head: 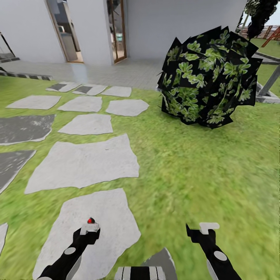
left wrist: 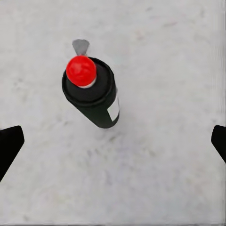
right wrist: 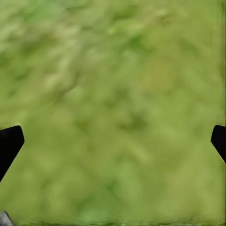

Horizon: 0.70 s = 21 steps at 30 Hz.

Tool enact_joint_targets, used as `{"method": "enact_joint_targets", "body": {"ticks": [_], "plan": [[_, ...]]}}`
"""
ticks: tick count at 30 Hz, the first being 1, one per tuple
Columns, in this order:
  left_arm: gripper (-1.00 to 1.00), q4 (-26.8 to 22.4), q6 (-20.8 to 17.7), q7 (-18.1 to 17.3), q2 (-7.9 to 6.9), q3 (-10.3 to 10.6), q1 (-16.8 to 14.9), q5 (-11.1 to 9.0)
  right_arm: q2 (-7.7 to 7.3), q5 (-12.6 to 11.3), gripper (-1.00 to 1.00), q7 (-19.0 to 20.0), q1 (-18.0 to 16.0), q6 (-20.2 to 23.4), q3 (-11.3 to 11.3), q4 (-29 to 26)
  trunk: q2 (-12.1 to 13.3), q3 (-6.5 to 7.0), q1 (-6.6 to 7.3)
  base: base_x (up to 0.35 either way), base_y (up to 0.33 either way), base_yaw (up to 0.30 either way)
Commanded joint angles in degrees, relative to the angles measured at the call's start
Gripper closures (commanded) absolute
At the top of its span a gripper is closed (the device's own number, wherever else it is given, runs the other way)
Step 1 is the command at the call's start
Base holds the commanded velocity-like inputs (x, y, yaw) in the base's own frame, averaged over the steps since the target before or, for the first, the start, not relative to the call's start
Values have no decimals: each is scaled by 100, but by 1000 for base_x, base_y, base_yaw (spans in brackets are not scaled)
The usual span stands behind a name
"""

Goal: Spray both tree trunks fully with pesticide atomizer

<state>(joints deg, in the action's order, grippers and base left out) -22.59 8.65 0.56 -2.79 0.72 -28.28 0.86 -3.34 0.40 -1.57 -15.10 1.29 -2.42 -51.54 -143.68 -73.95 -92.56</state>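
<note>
The pesticide atomizer (head: pixel 91 221) is a small black can with a red top, standing upright on a light grey paving stone (head: pixel 112 217) of the floor. In the left wrist view the atomizer (left wrist: pixel 94 94) sits between the two dark fingertips without touching either. My left gripper (head: pixel 90 228) (left wrist: pixel 113 141) hangs open right over it. Over the lawn (right wrist: pixel 113 94), to the right of the stone, my right gripper (head: pixel 209 226) (right wrist: pixel 113 141) is open with nothing in it. A tree is partly in view at the top right of the head view, beyond the bush.
Grey stepping stones (head: pixel 83 163) lead across the grass toward a paved strip and a white house wall (head: pixel 175 23) with open doorways (head: pixel 116 31). A round dark-leaved bush (head: pixel 208 77) stands ahead right. Grey bars (head: pixel 268 85) and a slat fence (head: pixel 268 33) lie beyond it.
</note>
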Motion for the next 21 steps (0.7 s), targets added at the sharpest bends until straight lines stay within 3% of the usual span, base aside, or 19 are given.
{"method": "enact_joint_targets", "body": {"ticks": [1,8,21], "plan": [[-100,2,18,6,-3,8,-2,10,-1,4,-100,-19,-1,16,5,-5,-3,-35,-1,0,0,-59],[-100,2,14,6,-10,8,-10,3,8,4,-100,-27,-1,20,-3,-5,-12,-250,-19,0,0,-16],[-100,9,118,14,-11,-38,8,-7,8,4,-100,-34,-1,12,-3,3,-12,-287,-19,0,0,6]]}}
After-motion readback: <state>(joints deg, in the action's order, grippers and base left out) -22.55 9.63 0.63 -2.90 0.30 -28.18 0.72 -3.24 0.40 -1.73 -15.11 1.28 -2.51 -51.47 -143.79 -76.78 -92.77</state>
